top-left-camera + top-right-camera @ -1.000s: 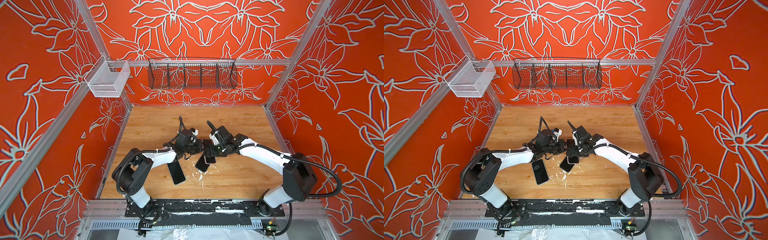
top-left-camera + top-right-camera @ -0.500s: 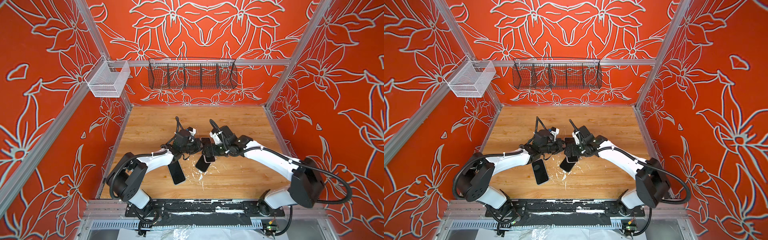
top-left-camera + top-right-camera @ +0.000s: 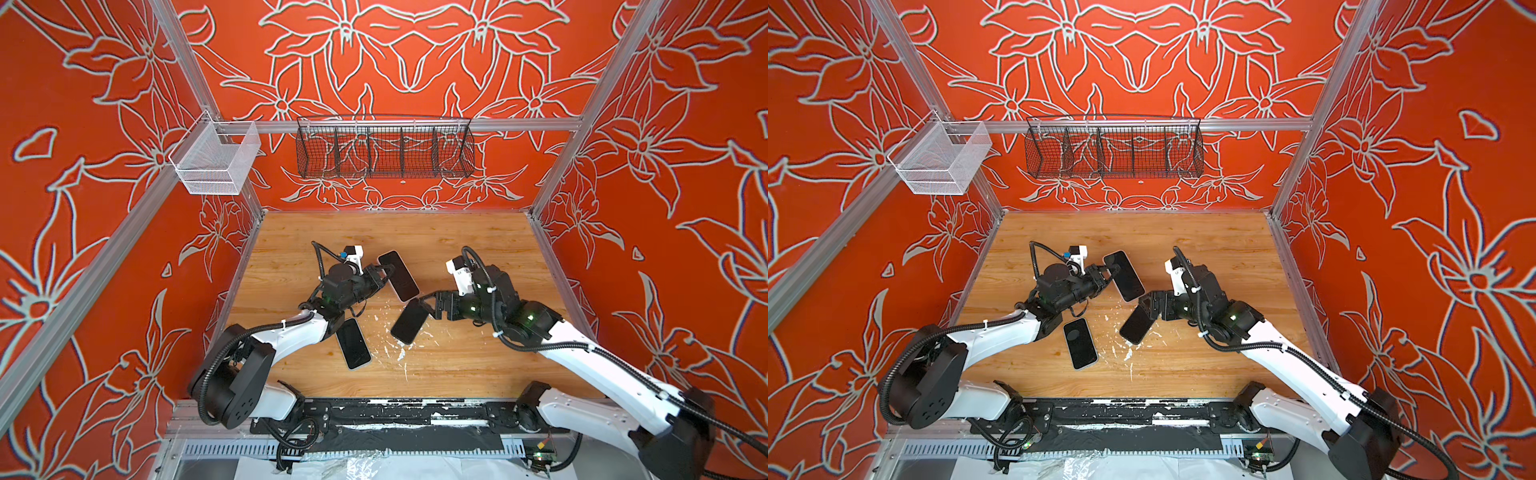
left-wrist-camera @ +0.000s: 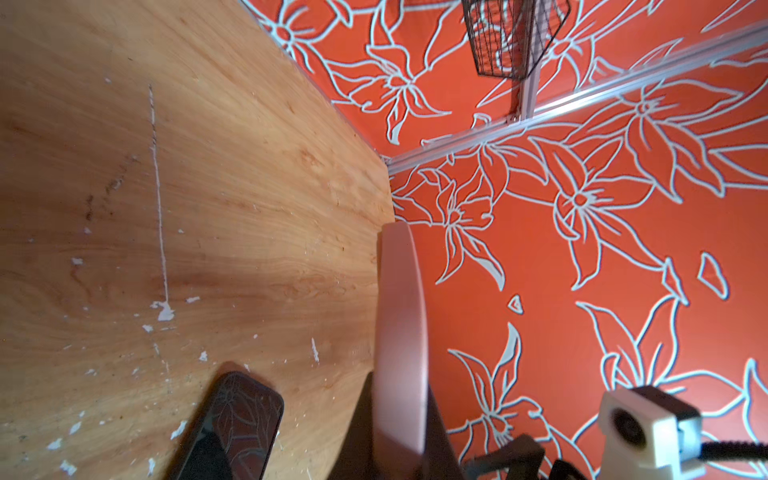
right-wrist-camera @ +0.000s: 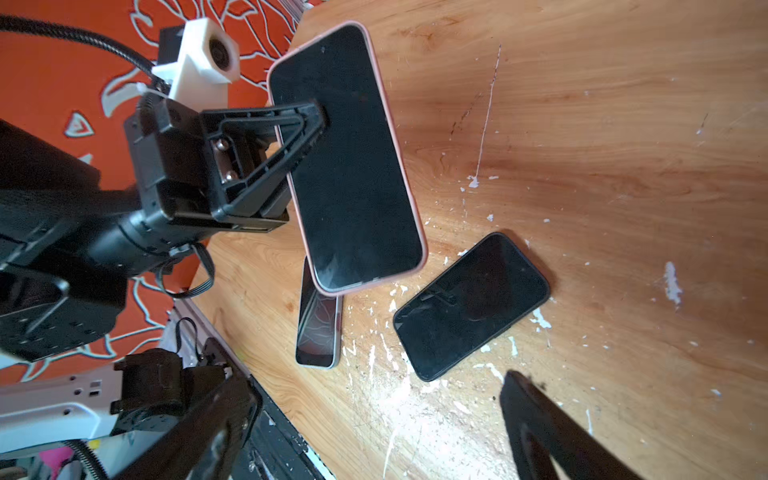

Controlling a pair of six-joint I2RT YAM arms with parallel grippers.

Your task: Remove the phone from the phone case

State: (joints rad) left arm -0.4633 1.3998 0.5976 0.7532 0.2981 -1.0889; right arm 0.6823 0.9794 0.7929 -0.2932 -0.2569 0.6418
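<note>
Both claws have drawn apart since a moment ago. The phone [image 5: 349,166] is still seated in its pink case [image 4: 399,332] and hangs above the table [image 3: 457,249]. My left claw [image 3: 382,276] pinches it across screen and back. My right claw [image 3: 428,305] stands spread, freed, I judge, to take a fresh hold.

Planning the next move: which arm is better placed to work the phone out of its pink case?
Likely the right. The left gripper is shut on the pink-cased phone, holding it off the wooden table; the right gripper is open, empty and nearby.
</note>
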